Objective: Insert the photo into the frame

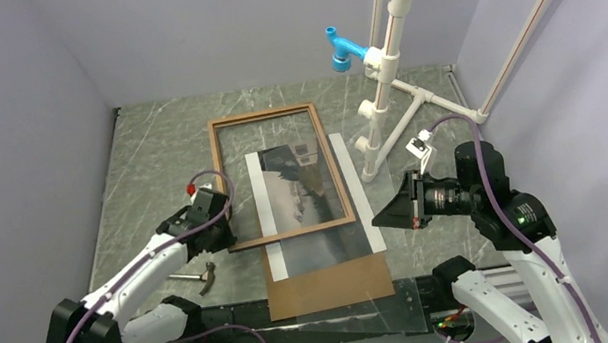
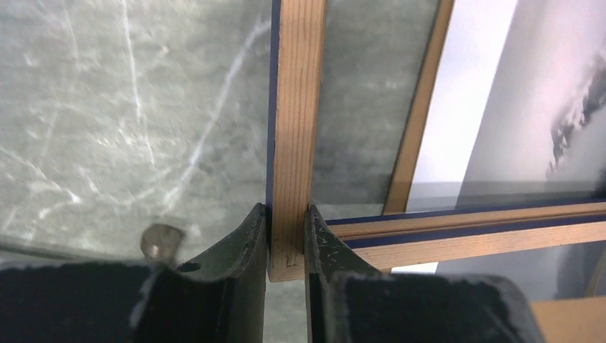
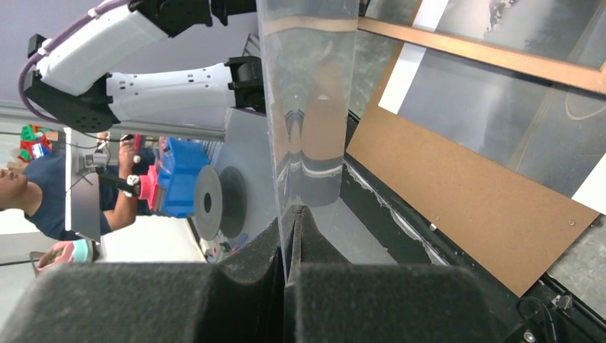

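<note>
The frame (image 1: 219,183) shows its brown wood face and lies tilted across the photo (image 1: 299,194). The photo is a grey landscape print with white side bands, flat on the table. My left gripper (image 1: 222,235) is shut on the frame's near-left corner. In the left wrist view its jaws (image 2: 286,214) pinch the wooden rail (image 2: 296,107), with the photo (image 2: 543,107) to the right. My right gripper (image 1: 382,217) hovers right of the photo. In the right wrist view it (image 3: 291,214) is shut on a clear sheet (image 3: 307,86), seen edge-on.
A plain brown backing board (image 1: 329,283) lies at the photo's near end, also in the right wrist view (image 3: 457,179). A hammer (image 1: 199,277) lies near the left arm. A white pipe stand (image 1: 384,63) with orange and blue fittings stands back right. Walls enclose three sides.
</note>
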